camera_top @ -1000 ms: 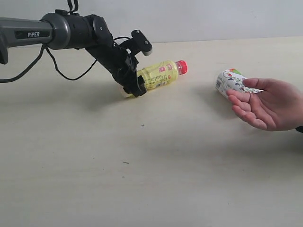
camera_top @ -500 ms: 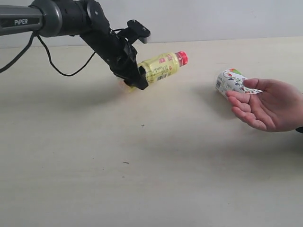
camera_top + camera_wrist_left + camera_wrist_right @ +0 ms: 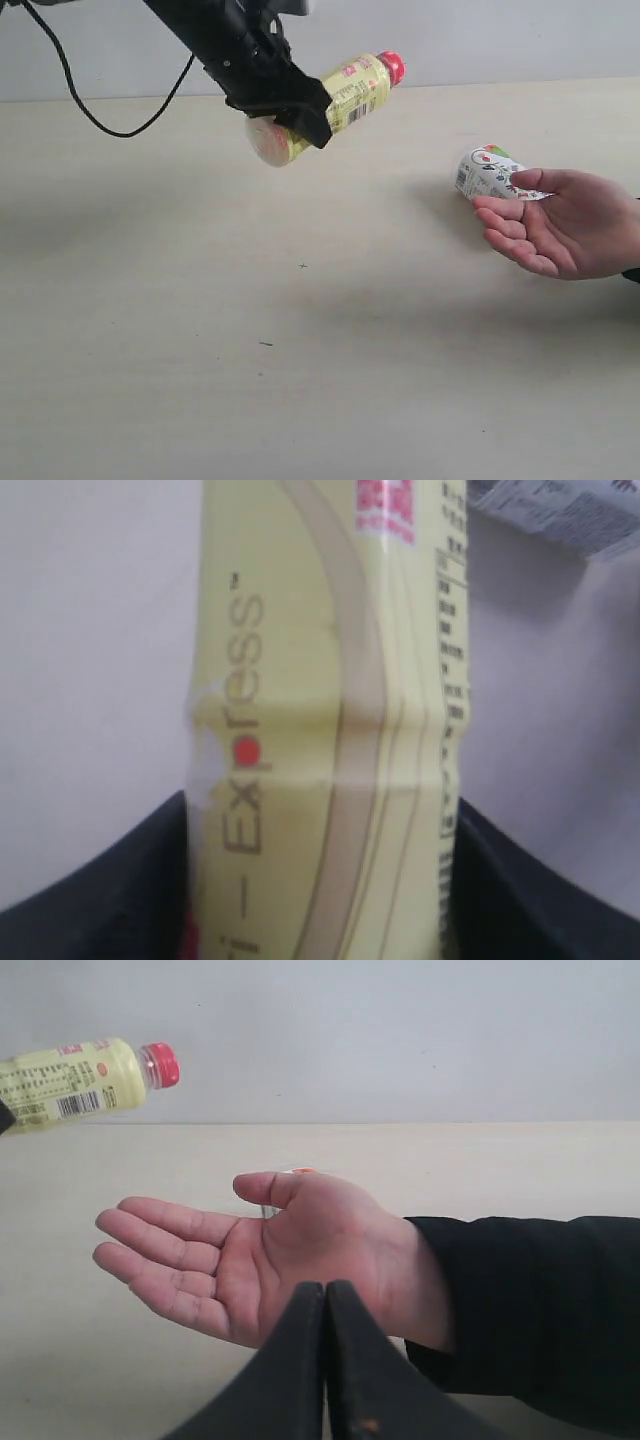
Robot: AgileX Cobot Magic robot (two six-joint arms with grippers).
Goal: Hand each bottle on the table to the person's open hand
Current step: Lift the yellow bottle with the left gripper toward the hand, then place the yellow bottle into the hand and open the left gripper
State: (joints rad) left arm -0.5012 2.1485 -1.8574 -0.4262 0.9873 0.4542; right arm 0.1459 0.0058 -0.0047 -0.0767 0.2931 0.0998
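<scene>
Left hand (image 3: 300, 117): yellow bottle (image 3: 356, 88) aloft | second bottle (image 3: 484, 170) by person's palm (image 3: 562, 226)

Small white printed bottle (image 3: 490, 171): far end hidden behind the bare open hand (image 3: 565, 225).
Yellow plastic bottle (image 3: 320, 720): blurred in the left wrist view, both ends cropped.

Two bottles can be counted: one yellow bottle (image 3: 345, 92) with a single red cap, and one white-labelled bottle (image 3: 485, 172). There is one open hand (image 3: 560, 225) and one table (image 3: 300, 400), which carries two tiny dark specks (image 3: 302, 266). The grippers number two, the left gripper (image 3: 295, 112) and the right gripper (image 3: 325, 1300).
</scene>
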